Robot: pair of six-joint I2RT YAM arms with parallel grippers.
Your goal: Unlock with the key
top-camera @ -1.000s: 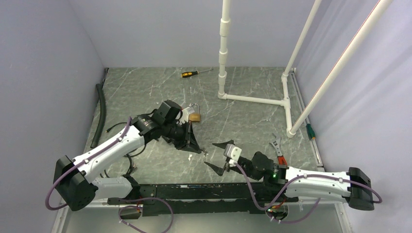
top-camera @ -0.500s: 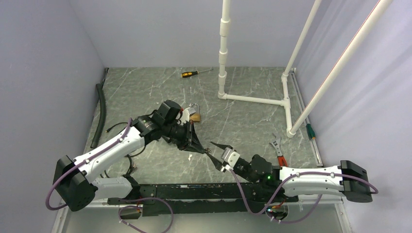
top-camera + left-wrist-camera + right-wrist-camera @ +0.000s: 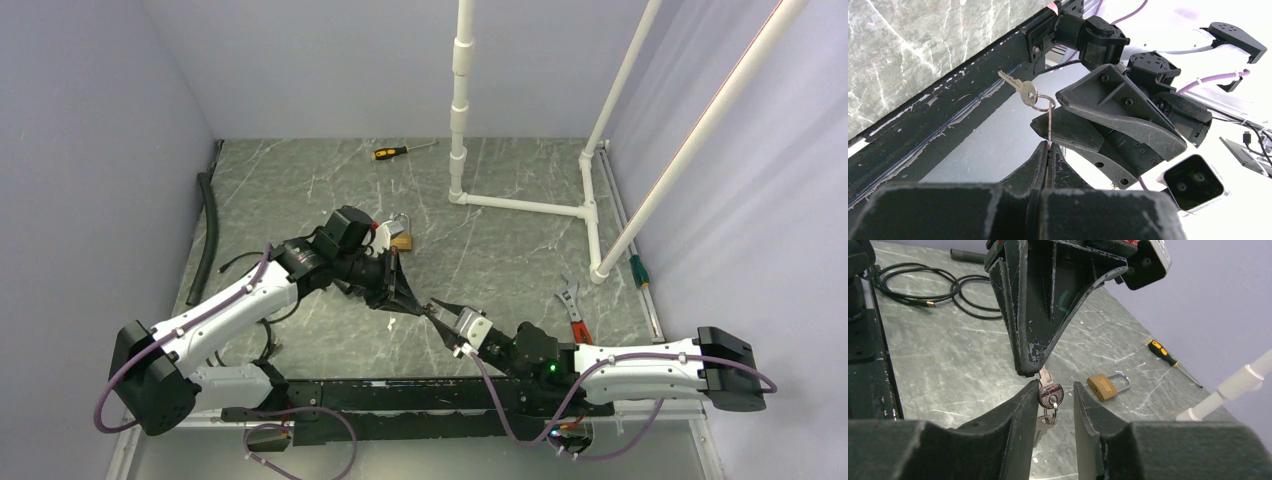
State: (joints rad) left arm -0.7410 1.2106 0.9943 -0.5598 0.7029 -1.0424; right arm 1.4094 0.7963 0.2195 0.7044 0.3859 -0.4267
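Note:
My left gripper (image 3: 1049,146) is shut on the blade of a key (image 3: 1050,391), held in the air above the table. The key's purple head hangs below its tips, with a ring and a second silver key (image 3: 1020,89) dangling from it. My right gripper (image 3: 1062,390) stands with one finger on each side of that head. Its jaws are still apart: the left finger is against the head and a gap remains on the right. The two grippers meet tip to tip (image 3: 425,309) in the top view. The brass padlock (image 3: 1103,386) lies flat on the table behind them, also seen as the padlock (image 3: 401,240).
A yellow-handled screwdriver (image 3: 402,150) lies at the back. A white pipe frame (image 3: 520,205) stands at the back right. A black hose (image 3: 208,235) runs along the left wall. A red-handled wrench lies at the right. Black cable (image 3: 948,290) is coiled behind the left arm.
My right gripper has stayed at the left gripper's tips and its jaws have narrowed round the key's head. The left gripper has hardly moved, still shut on the key.

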